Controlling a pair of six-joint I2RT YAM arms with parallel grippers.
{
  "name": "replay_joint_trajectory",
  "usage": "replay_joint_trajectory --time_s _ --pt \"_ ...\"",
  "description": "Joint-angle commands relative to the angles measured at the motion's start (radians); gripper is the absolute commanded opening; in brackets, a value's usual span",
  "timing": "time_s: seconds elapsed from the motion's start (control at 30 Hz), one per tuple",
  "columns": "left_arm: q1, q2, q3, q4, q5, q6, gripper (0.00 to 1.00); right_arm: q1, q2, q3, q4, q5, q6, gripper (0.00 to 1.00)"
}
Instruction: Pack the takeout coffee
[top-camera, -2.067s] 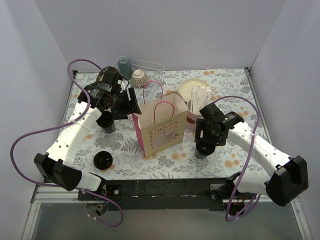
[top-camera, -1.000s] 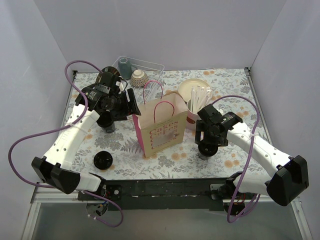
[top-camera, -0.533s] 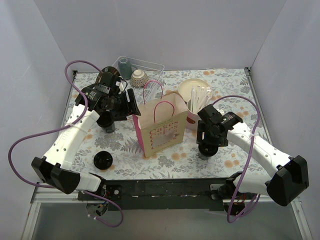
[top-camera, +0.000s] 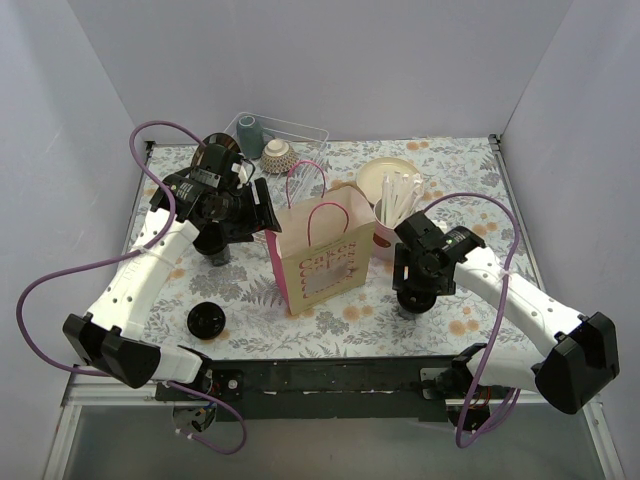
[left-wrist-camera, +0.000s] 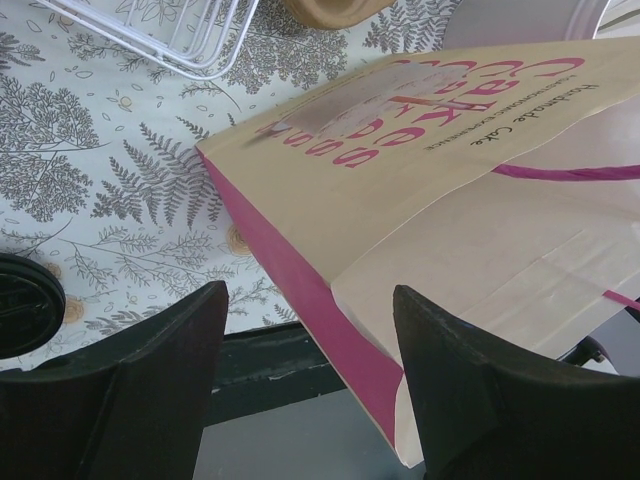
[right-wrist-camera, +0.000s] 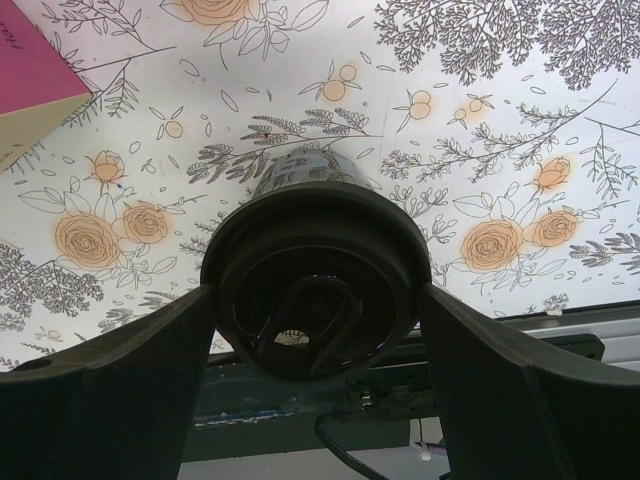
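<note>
So far no cup shows as packed. The left gripper (left-wrist-camera: 308, 300) holds its fingers spread either side of the tan-and-pink paper gift bag's (top-camera: 318, 262) pink side, not pinching it. Right of the bag, the right gripper (right-wrist-camera: 315, 300) is clamped on a white paper cup with black plastic lid (right-wrist-camera: 315, 240), standing on the floral tablecloth (right-wrist-camera: 480, 120); lifting and bagging remain.

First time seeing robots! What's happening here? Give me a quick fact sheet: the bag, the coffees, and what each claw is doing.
Bag: paper bag stands upright mid-table
Right gripper: shut on a coffee cup at its lid, right of the bag
Left gripper: open, empty, at the bag's left side
Second cup: left of the bag, partly hidden in the top view
Loose lid: near the front edge, left
</note>
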Motion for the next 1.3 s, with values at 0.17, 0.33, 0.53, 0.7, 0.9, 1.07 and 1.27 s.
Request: replay_joint_trajectory --time_s 0.17,0.33,0.53,0.7,0.9,1.07,1.27 --pt "0.0 -0.026 0.005 -0.031 0.009 -0.01 0.61 0.006 -0.037 -0.008 -0.013 0.007 -0.001 0.76" --pt "0.0 0.002 0.037 -0.009 0.001 -0.001 0.55 0.006 -0.05 0.047 -0.032 0.022 -0.059 0.66" --pt "0.0 0.024 0.056 -0.028 0.055 0.01 0.49 0.006 -0.068 0.153 -0.065 0.072 -0.16 0.59" --pt "0.0 0.036 0.096 -0.075 0.07 0.007 0.55 0.006 -0.082 0.259 -0.11 0.056 -0.199 0.55" --pt "-0.002 0.014 0.084 -0.052 0.099 -0.022 0.51 0.006 -0.091 0.366 -0.134 0.096 -0.272 0.53" --pt "-0.002 0.037 0.054 -0.035 0.103 -0.013 0.44 0.006 -0.059 0.512 -0.154 0.153 -0.393 0.52" --pt "-0.002 0.04 0.073 -0.002 0.127 0.056 0.19 0.006 0.024 0.751 -0.112 0.138 -0.571 0.52"
